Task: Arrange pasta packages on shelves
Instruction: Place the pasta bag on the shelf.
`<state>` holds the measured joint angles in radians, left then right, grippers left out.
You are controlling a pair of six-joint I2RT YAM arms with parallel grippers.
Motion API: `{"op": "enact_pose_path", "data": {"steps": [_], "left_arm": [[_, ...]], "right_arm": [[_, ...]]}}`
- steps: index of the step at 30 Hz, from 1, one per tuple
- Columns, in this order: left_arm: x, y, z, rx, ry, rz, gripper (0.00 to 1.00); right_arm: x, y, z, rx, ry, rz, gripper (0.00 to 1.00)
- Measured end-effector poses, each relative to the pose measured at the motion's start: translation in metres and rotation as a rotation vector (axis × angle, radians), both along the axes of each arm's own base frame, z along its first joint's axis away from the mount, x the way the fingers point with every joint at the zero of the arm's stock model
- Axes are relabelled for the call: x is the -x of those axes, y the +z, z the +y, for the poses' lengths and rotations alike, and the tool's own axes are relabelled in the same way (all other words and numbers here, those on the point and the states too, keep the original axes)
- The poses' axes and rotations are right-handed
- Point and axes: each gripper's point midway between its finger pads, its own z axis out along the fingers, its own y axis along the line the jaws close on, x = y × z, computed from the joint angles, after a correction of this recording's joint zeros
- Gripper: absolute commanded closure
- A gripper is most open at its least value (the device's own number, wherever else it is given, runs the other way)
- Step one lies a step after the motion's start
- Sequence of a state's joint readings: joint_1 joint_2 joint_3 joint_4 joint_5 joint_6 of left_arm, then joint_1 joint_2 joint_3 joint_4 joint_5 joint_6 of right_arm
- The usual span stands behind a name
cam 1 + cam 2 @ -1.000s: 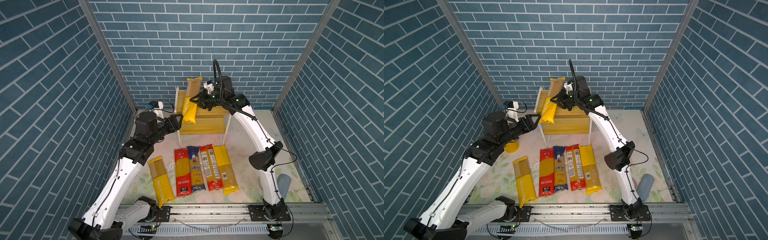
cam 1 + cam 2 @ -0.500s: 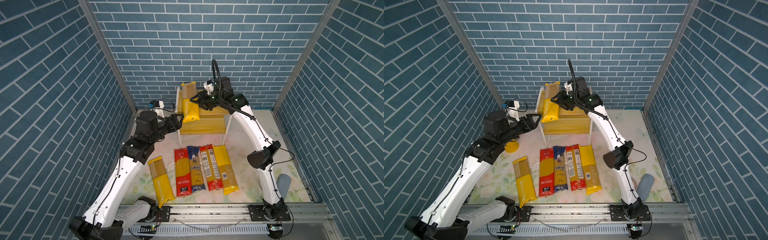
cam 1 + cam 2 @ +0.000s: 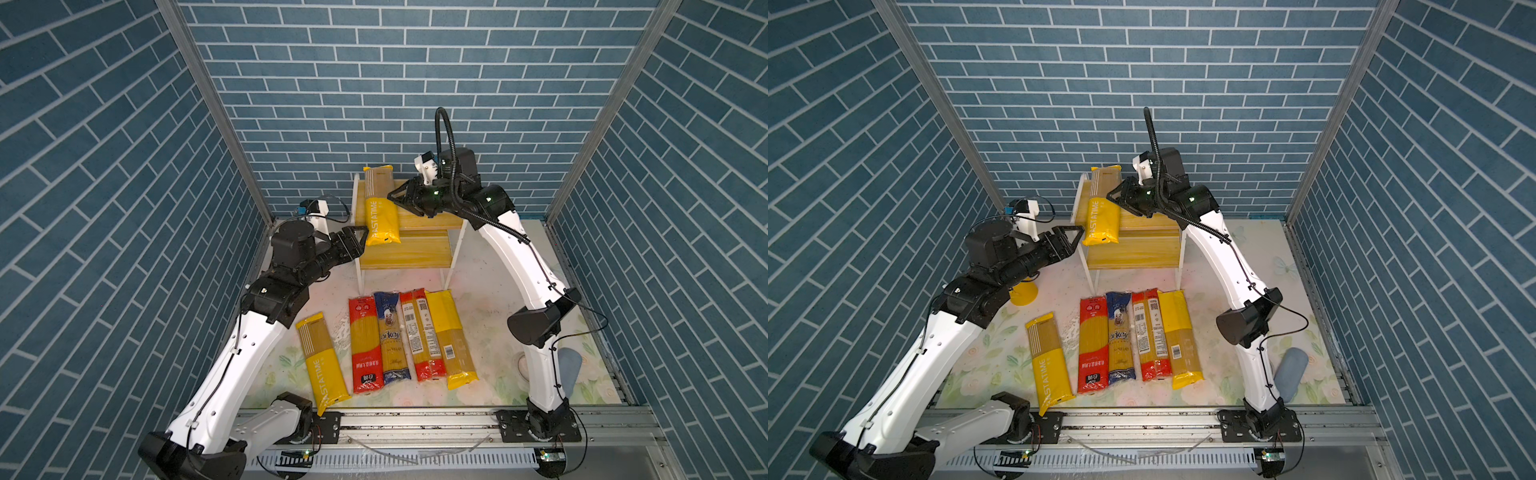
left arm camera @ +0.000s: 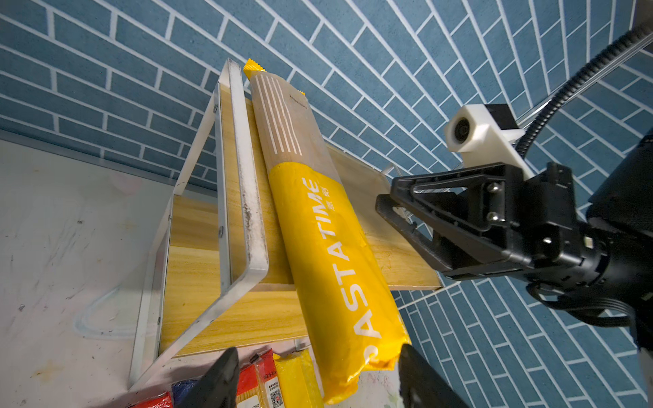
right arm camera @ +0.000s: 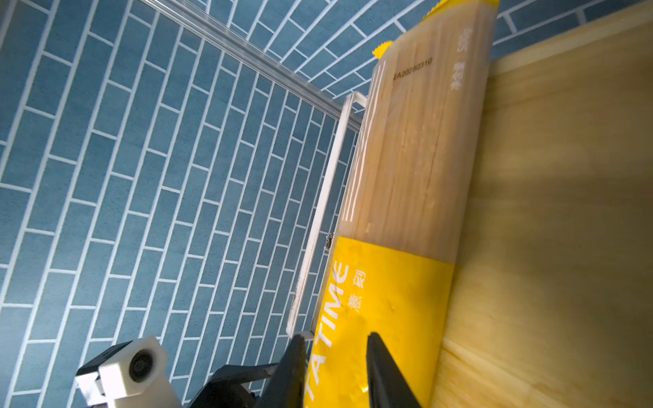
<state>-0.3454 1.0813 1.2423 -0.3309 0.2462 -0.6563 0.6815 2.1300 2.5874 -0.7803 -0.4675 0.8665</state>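
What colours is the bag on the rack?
The bag is tan with white stripes, then yellow with white PASTATIME lettering; left wrist view.

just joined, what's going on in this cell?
Two arms are shelving pasta bags. One PASTATIME bag lies along the left side of the rack's top board, with its front end overhanging. The right gripper sits beside the bag's middle, jaws apart, not holding it. The left gripper, open, is at the overhanging end. Five more bags lie in a row on the table, not yet shelved.
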Motion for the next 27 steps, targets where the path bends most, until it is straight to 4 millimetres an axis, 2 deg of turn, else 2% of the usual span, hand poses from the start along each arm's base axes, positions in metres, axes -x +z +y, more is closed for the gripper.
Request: {"op": "enact_pose_path", "data": {"steps": [4,7,10,13,17,20,24,27], "left_arm": [[0.002,0.001,-0.002,0.004,-0.007,-0.002,0.28],[0.005,0.002,-0.006,0.003,-0.021,-0.003,0.28],[0.008,0.000,-0.013,-0.003,-0.039,0.000,0.28],[0.013,-0.001,-0.020,-0.026,-0.055,-0.004,0.28],[0.023,0.001,-0.035,-0.087,-0.087,-0.031,0.28],[0.034,0.006,-0.047,-0.126,-0.121,-0.069,0.28],[0.052,0.009,-0.060,-0.169,-0.163,-0.122,0.28],[0.068,-0.003,-0.074,-0.205,-0.205,-0.141,0.28]], "right_arm": [[-0.001,-0.019,0.021,-0.002,0.039,0.032,0.70],[-0.002,-0.018,0.036,-0.041,0.078,0.023,0.69],[0.001,-0.017,0.041,-0.056,0.108,0.022,0.67],[0.002,-0.014,0.036,-0.064,0.120,0.023,0.62],[0.014,-0.001,0.017,-0.066,0.137,0.016,0.58],[0.033,0.022,-0.008,-0.071,0.144,-0.037,0.58],[0.073,0.050,-0.053,-0.087,0.134,-0.124,0.58],[0.103,0.048,-0.087,-0.092,0.116,-0.175,0.57]]}}
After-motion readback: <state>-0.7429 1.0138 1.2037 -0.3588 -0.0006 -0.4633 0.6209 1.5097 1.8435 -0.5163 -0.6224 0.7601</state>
